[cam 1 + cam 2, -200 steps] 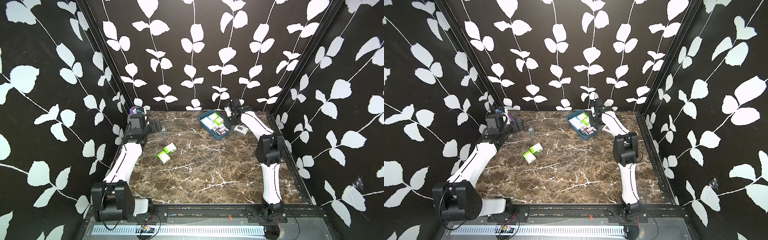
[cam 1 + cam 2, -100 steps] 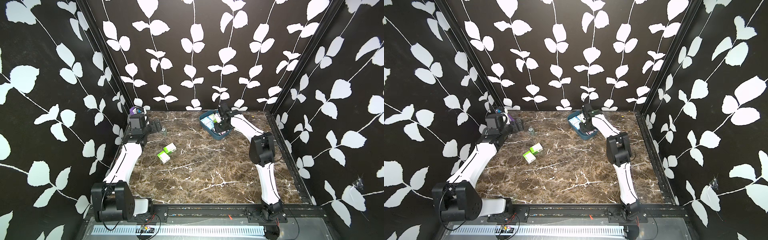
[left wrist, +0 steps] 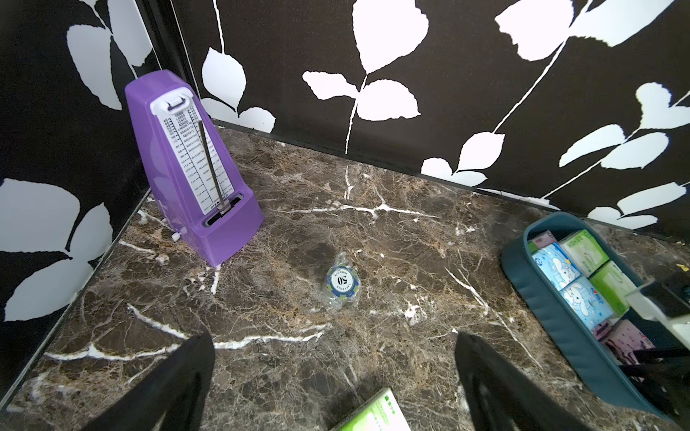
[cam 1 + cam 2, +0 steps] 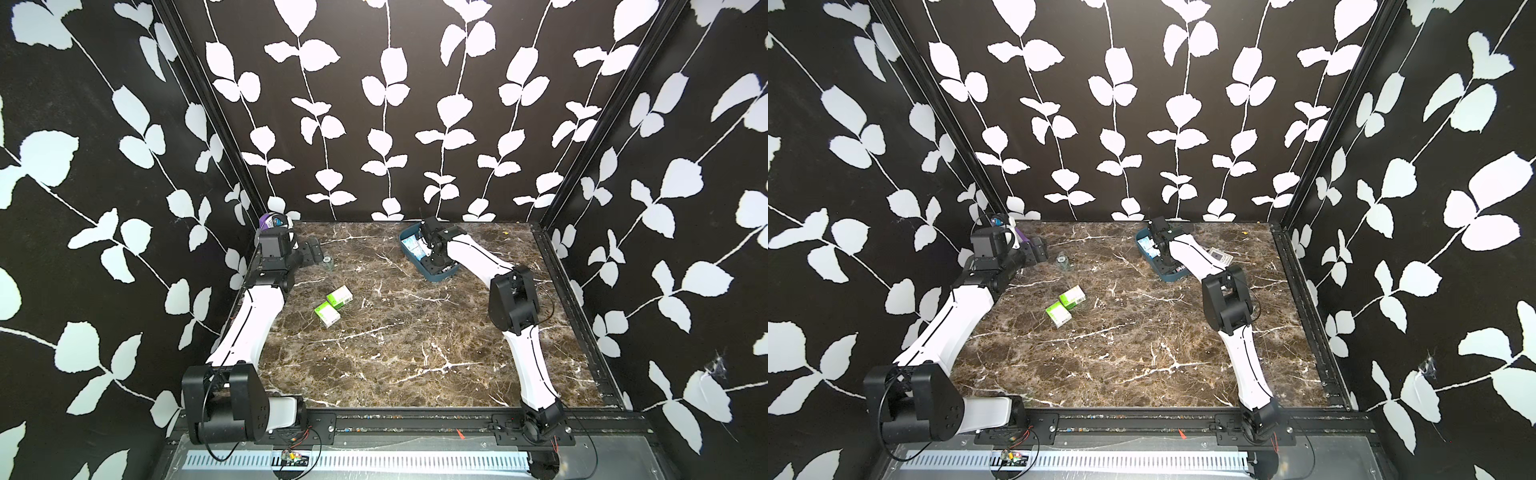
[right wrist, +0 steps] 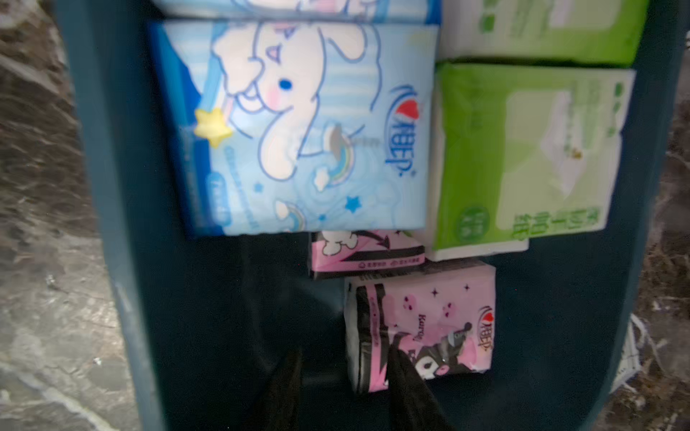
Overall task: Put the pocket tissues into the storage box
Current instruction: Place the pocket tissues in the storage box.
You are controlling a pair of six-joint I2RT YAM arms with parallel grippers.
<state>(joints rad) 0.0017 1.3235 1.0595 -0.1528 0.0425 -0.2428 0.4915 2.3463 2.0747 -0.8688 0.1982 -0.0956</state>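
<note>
Teal storage box [image 5: 123, 261] with blue, green, pink pocket tissues [image 5: 298, 130]; inside it the right end effector [image 5: 345, 352], half-parted, empty.

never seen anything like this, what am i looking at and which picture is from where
Two white robot arms stand at a marble table, each ending in a two-finger gripper. The two wide pictures come from two cameras overhead; the close ones come from cameras on the wrists. The left gripper is open and empty, near a purple metronome and a poker chip. The right gripper hangs open over the blue storage box, next to a pink pack among other tissue packs. Two green packs lie loose on the table.
</note>
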